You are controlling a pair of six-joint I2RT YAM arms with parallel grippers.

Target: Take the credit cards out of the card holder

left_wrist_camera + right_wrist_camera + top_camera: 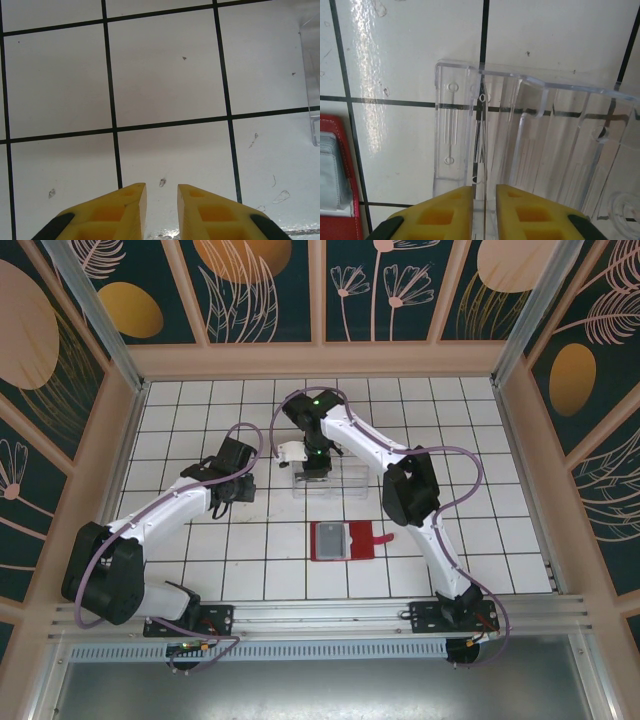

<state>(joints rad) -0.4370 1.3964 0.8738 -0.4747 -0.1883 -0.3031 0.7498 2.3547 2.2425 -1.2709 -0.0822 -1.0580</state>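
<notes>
Holder (358,540) lies open on near tiles, grey pockets up, tab to right; flat so cards slide out. Beyond it, left gripper (161,186): jaws narrow, empty, parked over bare tile, out of way. Farther, right gripper (483,188) over tray (555,130), jaws slightly apart round thin edge-on sliver, probably card (479,150), standing in slot; whether pinched, cannot tell.

The table (480,440) is white tile ruled with thin black lines. The left gripper (161,186) and the right gripper (484,189) are bright yellow, with black further back. Just ahead of the right gripper the ridged tray (530,135) is clear. Off to its left, the card holder (346,160) is red with a grey-blue inside.
</notes>
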